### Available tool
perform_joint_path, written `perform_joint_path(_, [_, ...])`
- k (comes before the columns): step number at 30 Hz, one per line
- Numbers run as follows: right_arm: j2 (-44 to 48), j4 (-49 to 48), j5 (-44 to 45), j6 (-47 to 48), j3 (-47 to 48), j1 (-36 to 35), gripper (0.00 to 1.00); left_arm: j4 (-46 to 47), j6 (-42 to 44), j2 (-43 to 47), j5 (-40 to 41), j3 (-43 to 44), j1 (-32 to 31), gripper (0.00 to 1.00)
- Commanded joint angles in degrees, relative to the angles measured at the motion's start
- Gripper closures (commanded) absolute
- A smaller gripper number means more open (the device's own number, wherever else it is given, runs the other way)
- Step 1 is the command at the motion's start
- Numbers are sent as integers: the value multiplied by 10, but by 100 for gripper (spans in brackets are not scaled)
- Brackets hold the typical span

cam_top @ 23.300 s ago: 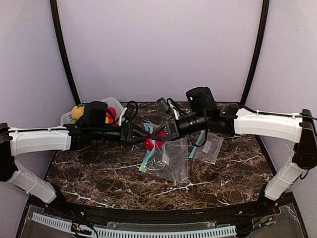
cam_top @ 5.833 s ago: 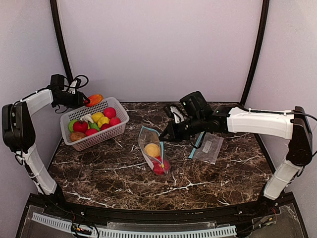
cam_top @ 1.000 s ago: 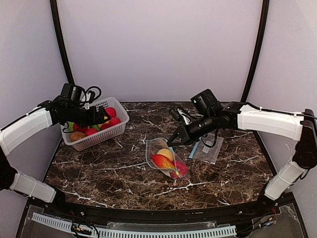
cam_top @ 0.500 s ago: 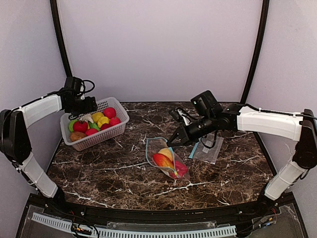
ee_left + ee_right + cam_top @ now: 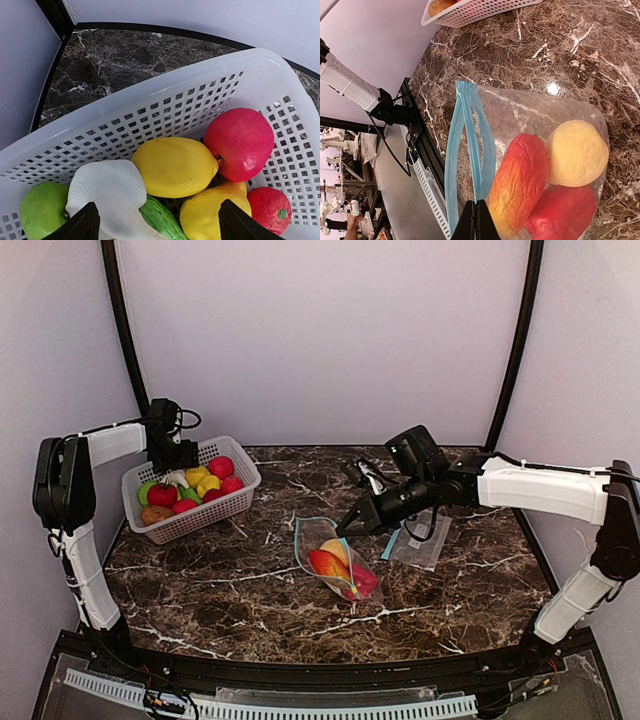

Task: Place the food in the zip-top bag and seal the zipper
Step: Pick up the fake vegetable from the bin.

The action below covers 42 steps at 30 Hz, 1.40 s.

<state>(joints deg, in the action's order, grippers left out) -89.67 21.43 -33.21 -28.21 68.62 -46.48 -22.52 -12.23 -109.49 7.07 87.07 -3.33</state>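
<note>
Inside the zip-top bag mid-table, three pieces of food now, one more than seconds ago. Pinched at its blue zipper edge by the closed right gripper. Back over the white basket, left gripper spread wide, empty, poised above a yellow fruit: probably the next pick.

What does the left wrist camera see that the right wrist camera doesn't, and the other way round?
Only the left wrist view: the basket from inside, with a yellow lemon, a red apple and a green fruit. Only the right wrist view: the zip-top bag holding three pieces of food, the shut right gripper pinching its mouth. Both: the basket and the marble table.
</note>
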Motion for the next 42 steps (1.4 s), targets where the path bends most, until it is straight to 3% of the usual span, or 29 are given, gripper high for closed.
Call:
perform_joint_path(1, [18,-23,-3,-8,-11,1,100,-28,15,-19,5,27,13,19])
perform_joint_path(10, [14,-30,-8,-12,-12,1,100,-27,16,-35,2,10,19,21])
perform_joint_path(19, [15,-30,-8,-15,-12,1,100,-36,29,-50,18,9,20,34])
perform_joint_path(29, [19,-34,-5,-20,-16,1,100,-44,27,-55,24,2,20,36])
perform_joint_path(34, [23,-33,-3,-20,-16,1,100,-43,27,-55,24,3,20,53])
perform_joint_path(42, [27,-35,-1,-23,-17,1,100,-46,26,-27,17,7,20,70])
